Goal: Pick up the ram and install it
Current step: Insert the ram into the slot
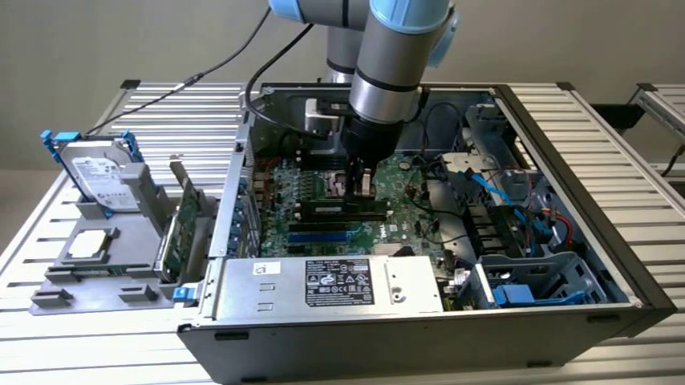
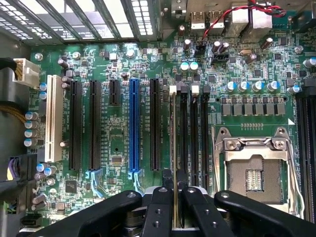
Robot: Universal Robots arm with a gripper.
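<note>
Closest to my wrist camera, the gripper [image 2: 175, 193] is clamped on the ram [image 2: 174, 138], its black fingers pinching the middle of the stick. So the pick-up is done, as I judge it.

The ram stands on its long edge, and I see it edge-on as a thin line. Its long axis runs straight between the fingers, parallel to the black memory slots [image 2: 202, 133] and the blue slot [image 2: 133, 128]. It points toward the port blocks [image 2: 207, 17] at the far end of the motherboard [image 2: 116, 133]. It sits in line with the memory slot farthest from the CPU socket [image 2: 254, 170]. I cannot tell whether it is pressed home.

In the exterior view the gripper [image 1: 358, 180] is down inside the computer case [image 1: 567, 152].
</note>
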